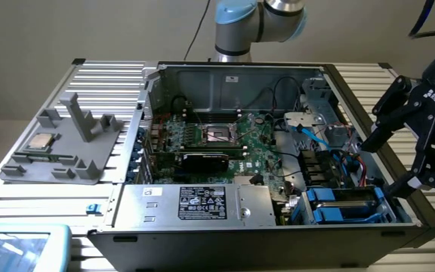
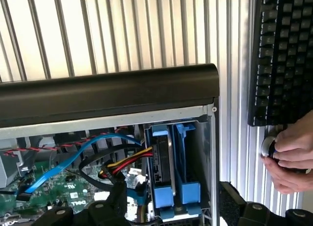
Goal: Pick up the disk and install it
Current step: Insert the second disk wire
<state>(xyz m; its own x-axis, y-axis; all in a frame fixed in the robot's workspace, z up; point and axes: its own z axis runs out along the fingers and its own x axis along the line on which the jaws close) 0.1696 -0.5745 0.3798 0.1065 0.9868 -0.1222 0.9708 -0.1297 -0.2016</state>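
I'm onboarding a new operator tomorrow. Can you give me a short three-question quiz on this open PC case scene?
1. True or false: the gripper is closed on the disk.
2. Where does the disk sit? A) on the grey fixture with the processor chip B) in the blue carrier bay in a corner of the computer case C) on top of the power supply
3. In the wrist view, what lies outside the case beside the person's hand?

Key
1. False: its fingers stand open above the case's edge, at the exterior view's right, holding nothing.
2. B: it stands on edge in the blue carrier, cables at its end.
3. A black keyboard.
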